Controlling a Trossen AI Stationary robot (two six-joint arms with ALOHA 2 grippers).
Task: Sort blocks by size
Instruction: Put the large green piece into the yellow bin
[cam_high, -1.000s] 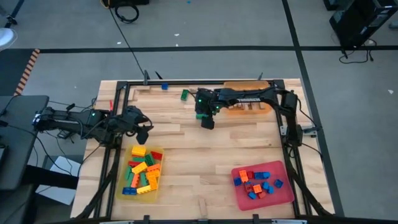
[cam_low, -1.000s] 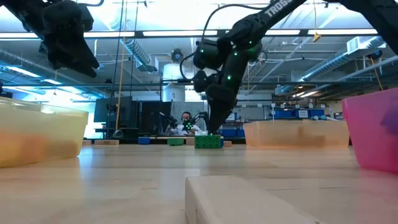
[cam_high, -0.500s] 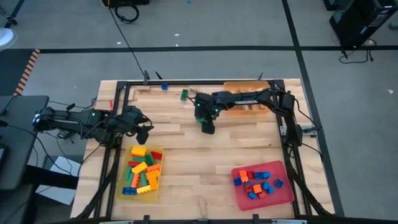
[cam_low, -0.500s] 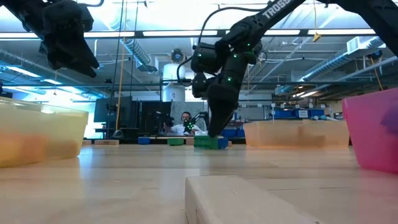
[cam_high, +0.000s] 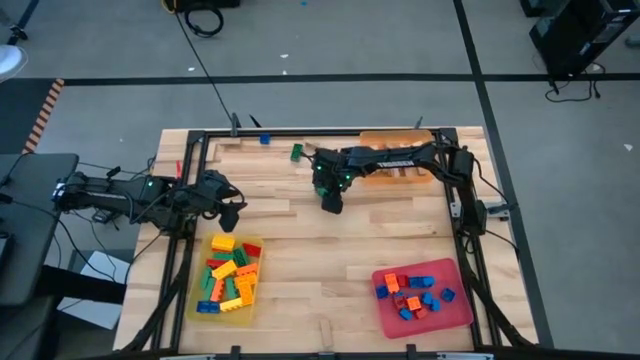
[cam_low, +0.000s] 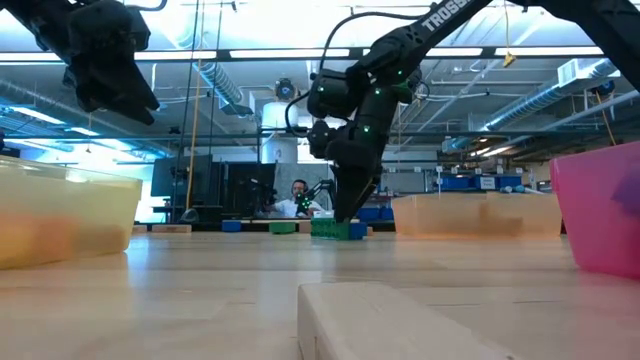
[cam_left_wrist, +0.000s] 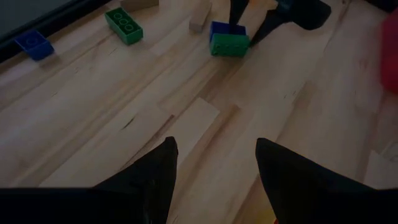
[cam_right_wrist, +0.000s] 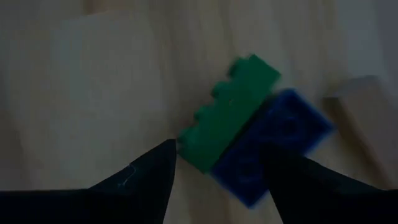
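I work in a robotics lab: beyond my fingers (cam_low: 345, 215) and wooden bench (cam_low: 200, 290), exposed ceiling ducts (cam_low: 225, 85), strip lights (cam_low: 290, 53) and a seated person (cam_low: 299, 200) show.

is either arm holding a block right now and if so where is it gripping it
Nothing is held. The right end effector is open over a green block beside a blue block; the left end effector is empty.

Wooden table (cam_high: 300, 240) — blocks (cam_left_wrist: 229, 43), trays (cam_high: 422, 318) (three) on it.
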